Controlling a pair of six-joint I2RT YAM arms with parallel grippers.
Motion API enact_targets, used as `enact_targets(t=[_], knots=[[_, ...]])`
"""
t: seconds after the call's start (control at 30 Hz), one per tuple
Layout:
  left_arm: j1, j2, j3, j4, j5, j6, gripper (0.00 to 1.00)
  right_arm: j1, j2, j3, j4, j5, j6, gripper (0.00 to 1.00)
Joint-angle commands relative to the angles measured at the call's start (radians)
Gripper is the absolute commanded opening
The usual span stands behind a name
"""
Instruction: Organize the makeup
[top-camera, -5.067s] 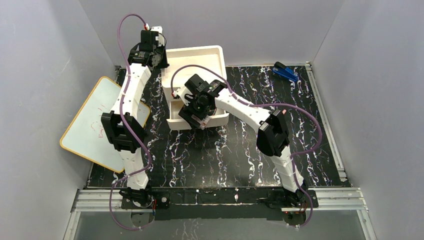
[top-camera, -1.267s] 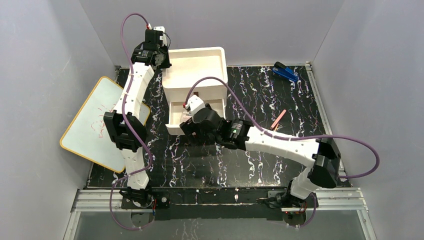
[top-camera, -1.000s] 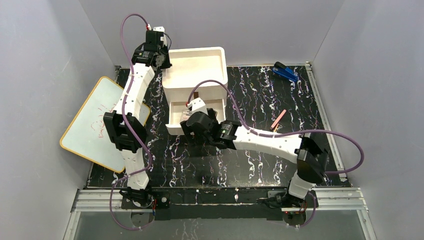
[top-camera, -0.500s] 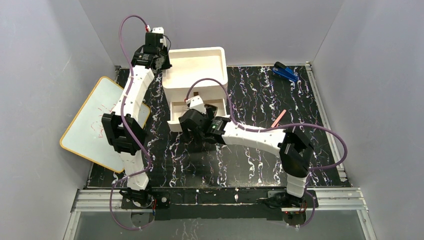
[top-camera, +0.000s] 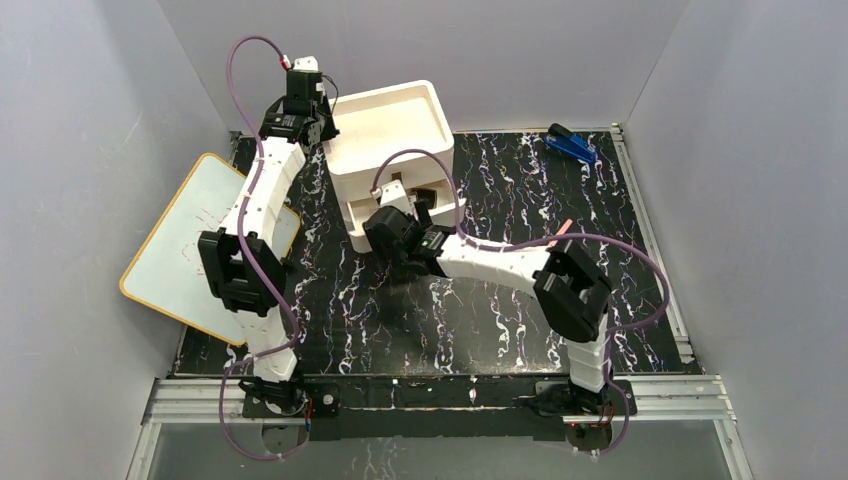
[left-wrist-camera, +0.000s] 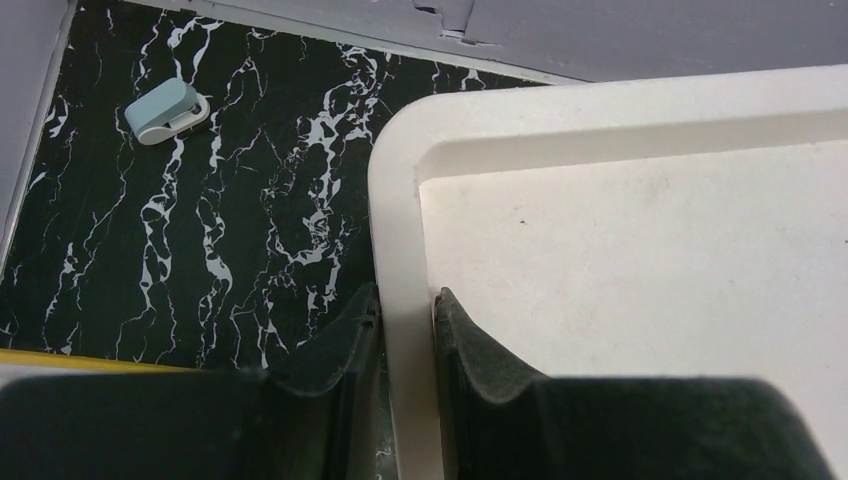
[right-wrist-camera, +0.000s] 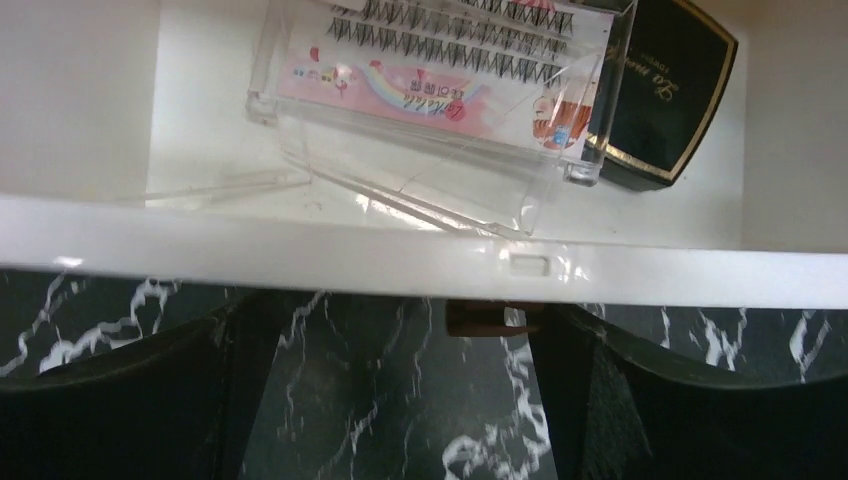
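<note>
**Hazards: drawer closure with the organiser held at one corner**

The left gripper (left-wrist-camera: 405, 300) is clamped on the rim of the white drawer organiser (top-camera: 385, 125) at its far-left corner, one finger on each side of the wall. The right gripper (right-wrist-camera: 400, 330) has its fingers spread wide and grips nothing. It sits just in front of the front lip of the drawer (right-wrist-camera: 400, 260), which is partly out.

Makeup locations:
- The clear false-lash case (right-wrist-camera: 440, 75) and the black compact (right-wrist-camera: 665, 90) lie in the drawer, the case's right end overlapping the compact.
- The pink stick (top-camera: 563, 226) lies on the table, well apart from the organiser, partly hidden by the right arm.

Probable faults:
1. Organiser rotation. It sits skewed to the table edges, and a push on the drawer front acts away from the single held corner, so the body may pivot or the rim may slip from the clamp.
2. Drawer jam. If the lash case rides up on the compact, it may catch the drawer opening.
3. Off-centre contact. Spread fingers may push one end of the lip and cock the drawer.
4. Incomplete task. The stick is not yet stored.
</note>
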Motion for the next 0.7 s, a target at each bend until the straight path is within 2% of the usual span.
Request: enact_targets(t=[0.0, 0.37, 0.53, 0.67], knots=[[-0.040, 0.010, -0.101, -0.348, 0.192, -0.005, 0.00, -0.072, 0.051, 0.013, 0.461, 0.065, -0.129, 0.98], [-0.052, 0.006, -0.116, -0.345, 0.181, -0.042, 0.00, -0.089, 0.111, 0.044, 0.659, 0.034, -0.259, 0.98], [-0.052, 0.021, -0.086, -0.351, 0.147, -0.049, 0.00, -0.092, 0.104, -0.042, 0.718, 0.015, -0.262, 0.98], [-0.052, 0.047, -0.052, -0.359, 0.147, -0.052, 0.00, -0.097, 0.105, -0.112, 0.744, 0.055, -0.236, 0.96]])
